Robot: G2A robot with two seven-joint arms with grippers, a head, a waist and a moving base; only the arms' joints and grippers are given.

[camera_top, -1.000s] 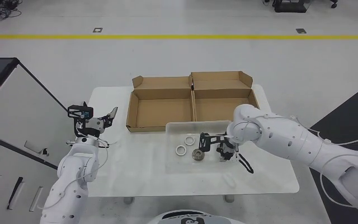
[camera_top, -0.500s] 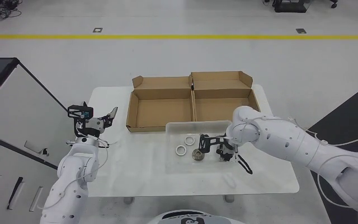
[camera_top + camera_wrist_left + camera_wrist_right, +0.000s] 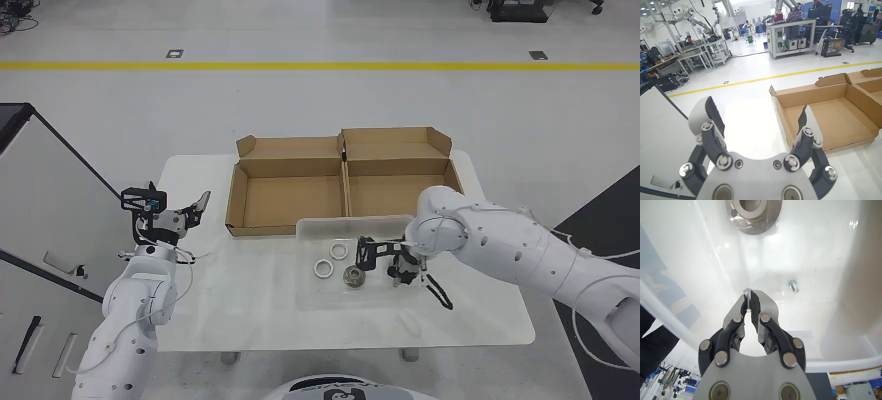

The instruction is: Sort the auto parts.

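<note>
Right pincer [image 3: 748,294] is clamped on a bolt [image 3: 747,301] in the tray [image 3: 772,256]; I'd lift it straight up, grip firm, clear of the spare bolt [image 3: 793,286] beside it.

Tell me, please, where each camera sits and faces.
Top view: above the arms, looking down at the table; both arms show.
Left wrist view: on that wrist, facing over the cardboard box; open left gripper shows.
Right wrist view: on that wrist, looking into the clear bin; right gripper holds a bolt.
Top and right wrist views share the flange.
</note>
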